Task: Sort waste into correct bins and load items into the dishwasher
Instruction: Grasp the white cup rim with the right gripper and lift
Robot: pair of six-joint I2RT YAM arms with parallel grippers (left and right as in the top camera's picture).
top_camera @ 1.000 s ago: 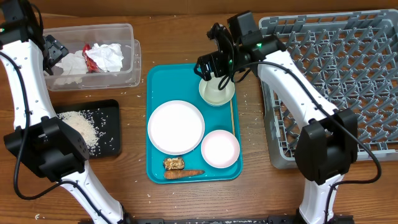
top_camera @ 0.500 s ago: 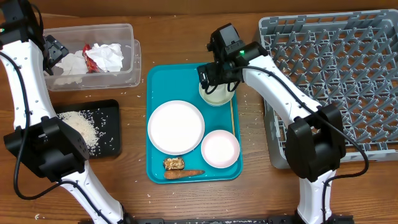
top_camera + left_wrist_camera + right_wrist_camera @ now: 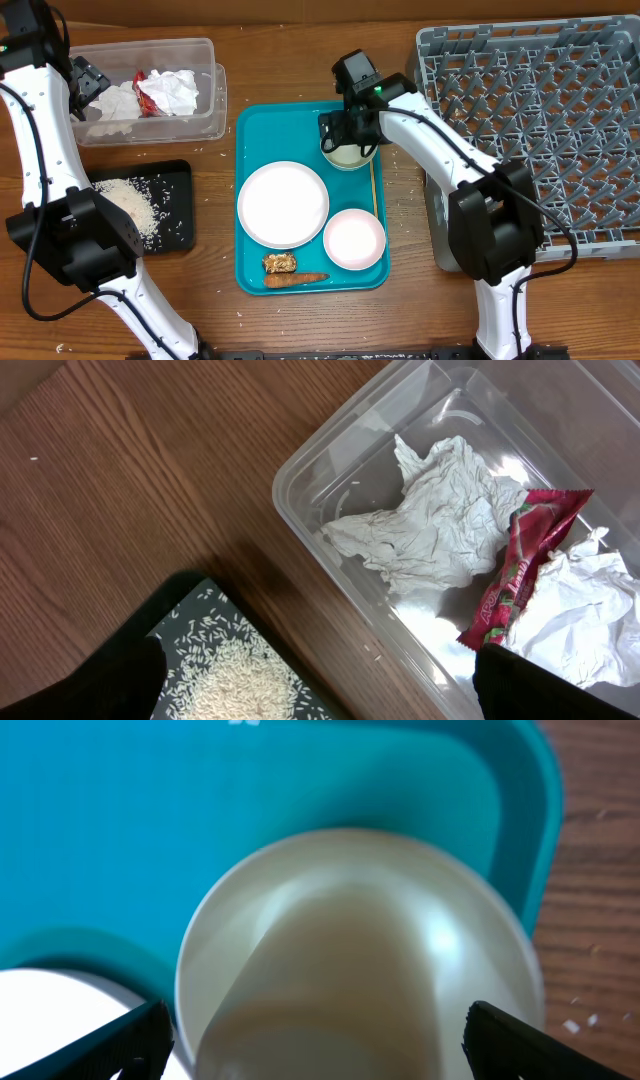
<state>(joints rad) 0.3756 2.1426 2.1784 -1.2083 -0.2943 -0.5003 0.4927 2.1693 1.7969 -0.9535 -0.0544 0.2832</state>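
Right hand [image 3: 348, 135] spread wide directly above the pale bowl [image 3: 360, 950].

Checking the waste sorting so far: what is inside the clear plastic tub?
Crumpled white napkins and a red shiny wrapper lie in the clear tub. Whatever sits beneath them is covered.
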